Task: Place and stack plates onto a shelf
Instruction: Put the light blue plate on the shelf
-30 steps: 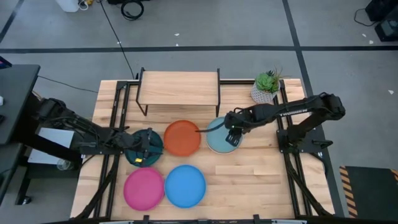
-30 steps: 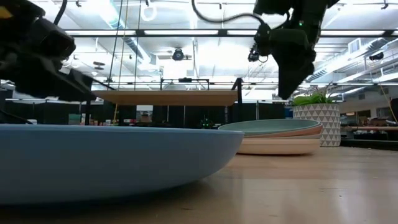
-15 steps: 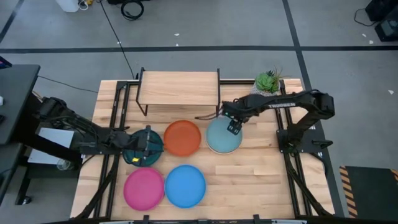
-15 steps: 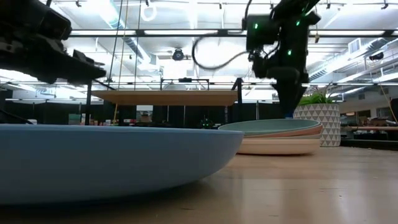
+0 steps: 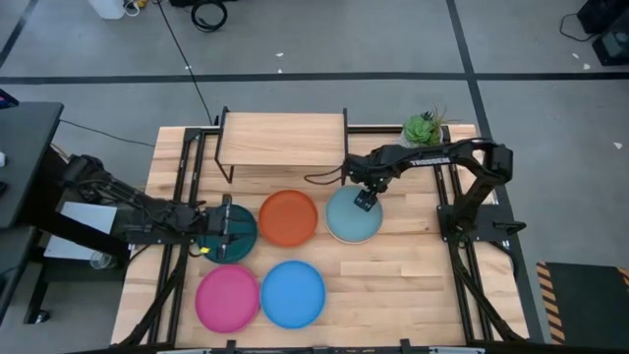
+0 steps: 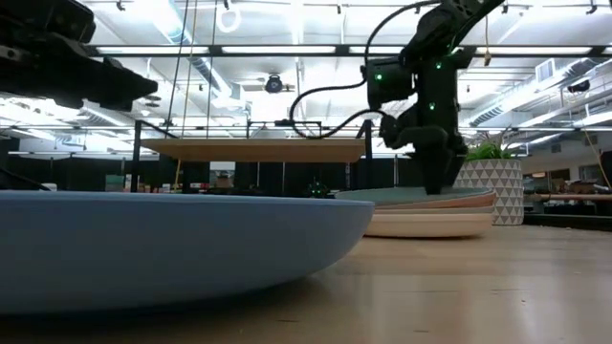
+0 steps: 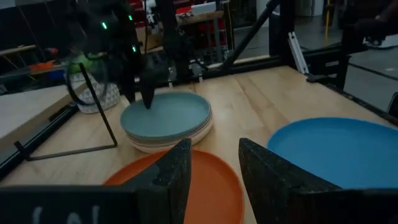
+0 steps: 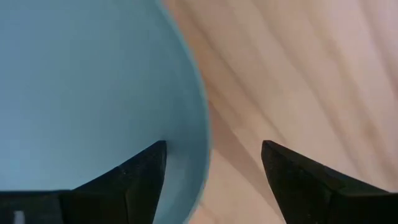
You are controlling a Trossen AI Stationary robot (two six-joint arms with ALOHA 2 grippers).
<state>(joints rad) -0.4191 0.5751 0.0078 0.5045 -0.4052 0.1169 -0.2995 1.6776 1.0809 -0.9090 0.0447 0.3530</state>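
Observation:
A stack of plates with the pale teal plate (image 5: 354, 216) on top stands right of the orange plate (image 5: 288, 217). The dark teal plate (image 5: 234, 239), pink plate (image 5: 227, 299) and blue plate (image 5: 292, 293) lie flat on the tabletop. The shelf (image 5: 283, 139) stands at the far edge with nothing on it. My right gripper (image 5: 365, 201) is open, pointing down at the stack's far rim, one finger over the plate and one beyond it. My left gripper (image 5: 224, 228) is open and raised above the dark teal plate. My right gripper (image 8: 213, 146) comes from above with its open fingers on either side of the pale teal plate's far rim (image 8: 202, 124). Whether a finger touches the plate I cannot tell. The plate lies flat on the stack (image 6: 430, 212).
A potted plant (image 5: 423, 136) stands at the table's far right corner, close behind my right arm. Black frame rails (image 5: 187, 187) run along both sides of the tabletop. Bare wood (image 5: 413, 275) lies right of the blue plate.
My right gripper has moved from over the stack's right side toward the far edge and come down to the pale teal plate's far rim. My left gripper has risen a little above the dark teal plate. No plate has moved.

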